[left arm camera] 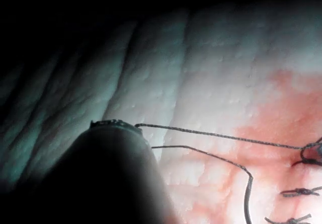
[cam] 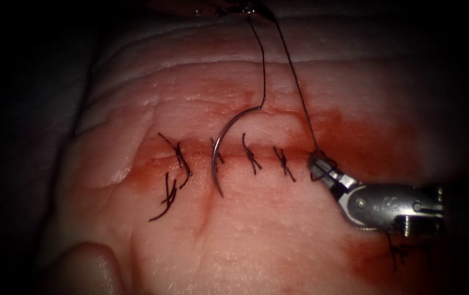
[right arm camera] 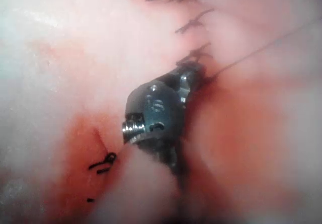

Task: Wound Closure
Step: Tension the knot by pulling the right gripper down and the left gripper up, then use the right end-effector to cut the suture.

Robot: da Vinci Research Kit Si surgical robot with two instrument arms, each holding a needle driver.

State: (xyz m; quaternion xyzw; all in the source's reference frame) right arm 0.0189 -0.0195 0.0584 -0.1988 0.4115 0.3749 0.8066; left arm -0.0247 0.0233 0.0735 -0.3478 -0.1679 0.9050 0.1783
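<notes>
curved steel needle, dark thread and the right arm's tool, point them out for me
curved steel needle [cam: 219,143]: endoscope view, mid-curve, lying across the cut.
dark thread [cam: 295,82]: endoscope view, taut strand above the tool.
right arm's tool [cam: 323,169]: endoscope view, hand tip at the thread.

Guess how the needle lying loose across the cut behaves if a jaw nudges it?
Needle looks like thin, stiff metal lying free on wet tissue, so probably slides or pivots easily. Thread runs taut upward from its end, likely tugging it. Right tool grips thread at the cut.
</notes>
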